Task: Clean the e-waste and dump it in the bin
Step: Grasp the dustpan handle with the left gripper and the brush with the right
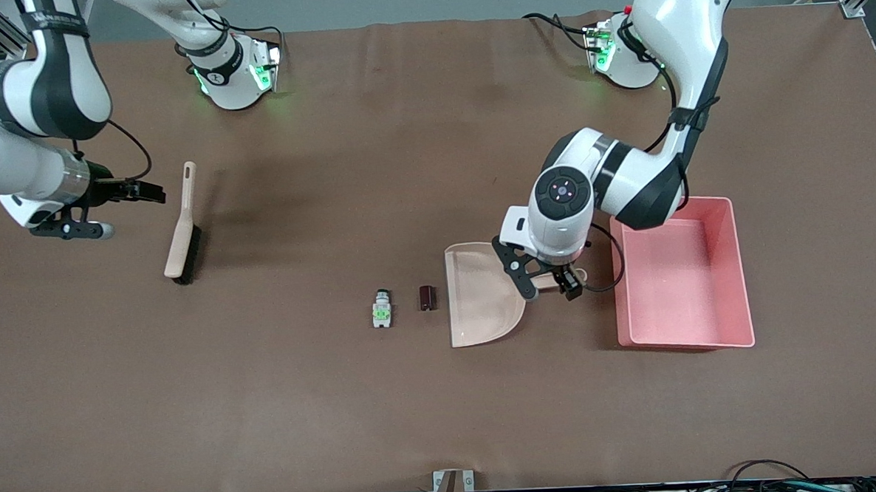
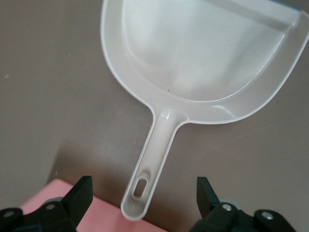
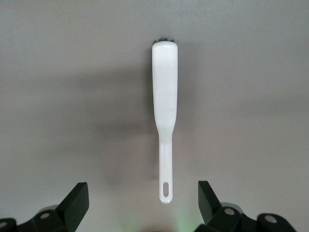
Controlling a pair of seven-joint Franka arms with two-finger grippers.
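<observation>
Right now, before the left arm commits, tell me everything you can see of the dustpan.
The dustpan is beige, smooth plastic by its look: a shallow empty scoop with raised side walls, a straight open edge and a slim handle ending in a hanging slot. It lies flat on the table between the maroon cylinder and the pink bin. The left end effector is open well above the handle, not gripping.

Glossy white arms with black joint bands, black cables — green lights glowing at both bases.
</observation>
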